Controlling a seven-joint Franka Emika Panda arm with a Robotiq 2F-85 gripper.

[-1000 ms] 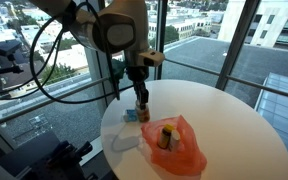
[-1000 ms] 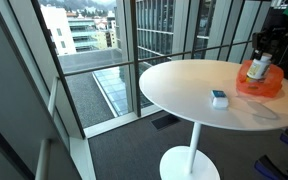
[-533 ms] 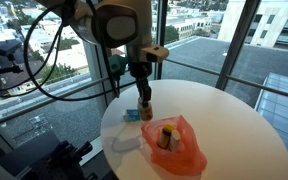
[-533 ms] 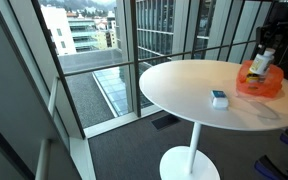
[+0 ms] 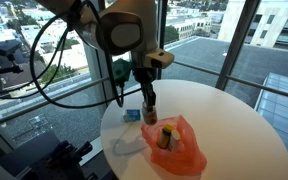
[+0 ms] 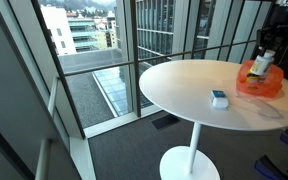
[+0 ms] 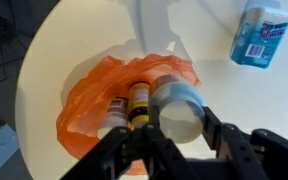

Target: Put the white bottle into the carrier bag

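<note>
While pincer (image 7: pixel 176 122) grips white bottle (image 7: pixel 179 100), it's moved closer to orange carrier bag (image 7: pixel 84 115) vs 1s ago.

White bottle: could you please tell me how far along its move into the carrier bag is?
Done: the white bottle is gripped in the pincer. In hand: it hangs over the open orange carrier bag. Left: lowering it in and letting go.

You're working high up in what looks like an office building: floor-to-ceiling windows (image 6: pixel 84 70) overlook city buildings (image 5: pixel 279 20), and a round white pedestal table (image 6: pixel 184 88) stands on a grey floor (image 6: pixel 114 150).
</note>
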